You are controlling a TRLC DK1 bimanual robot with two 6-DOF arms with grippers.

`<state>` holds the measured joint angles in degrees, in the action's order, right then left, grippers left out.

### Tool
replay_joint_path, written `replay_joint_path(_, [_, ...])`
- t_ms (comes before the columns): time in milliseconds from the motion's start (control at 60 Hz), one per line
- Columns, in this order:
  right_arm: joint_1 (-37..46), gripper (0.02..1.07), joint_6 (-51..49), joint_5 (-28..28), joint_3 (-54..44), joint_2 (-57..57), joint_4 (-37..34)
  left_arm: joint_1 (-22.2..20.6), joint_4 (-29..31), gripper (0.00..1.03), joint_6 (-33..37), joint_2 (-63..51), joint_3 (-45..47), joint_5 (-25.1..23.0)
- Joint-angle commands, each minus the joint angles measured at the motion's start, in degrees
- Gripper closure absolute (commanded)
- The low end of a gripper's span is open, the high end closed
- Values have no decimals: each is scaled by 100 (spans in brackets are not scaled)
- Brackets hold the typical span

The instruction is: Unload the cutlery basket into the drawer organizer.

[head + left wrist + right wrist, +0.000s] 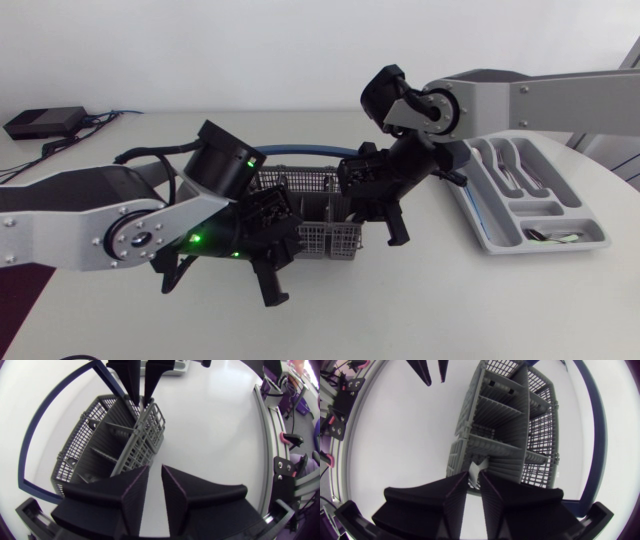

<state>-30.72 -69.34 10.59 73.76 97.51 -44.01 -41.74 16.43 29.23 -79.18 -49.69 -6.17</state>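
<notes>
The grey cutlery basket (pixel 300 190) stands mid-table between my two arms. In the right wrist view my right gripper (pixel 475 477) is at one end of the basket (pixel 505 415), over its pale side compartment. Its fingers are slightly open and hold nothing; a silvery piece of cutlery (pixel 479 467) in the basket below shows between the tips. My left gripper (pixel 155 472) hangs over bare table just off the other end of the basket (pixel 107 442). It is open by a narrow gap with nothing in it. The grey drawer organizer (pixel 480 225) lies at the right with some cutlery (pixel 508 172) in its slots.
A blue curved band (pixel 300 150) arcs around the back of the basket. A black box (pixel 45 122) with cables sits at the back left. From the left wrist view my right gripper (pixel 141 395) shows at the basket's far end.
</notes>
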Motion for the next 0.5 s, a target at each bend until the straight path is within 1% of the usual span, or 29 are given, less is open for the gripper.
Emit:
replay_joint_path(0, [-83,95,-255,-92,86,312,-319,52,-34,81,153,60,179,-77])
replay_joint_path(50, [-127,101,-264,-110,157,356,-451,69,-43,81,153,60,188,-94])
replay_joint_path(217, [-233,101,-343,-198,244,426,-670,104,-43,81,170,60,214,-130])
replay_joint_path(317, [-250,101,-378,-189,455,514,-916,104,-78,81,170,60,241,-138])
replay_joint_path(483, [-294,101,-387,-189,675,523,-1127,113,-78,81,170,60,249,-138])
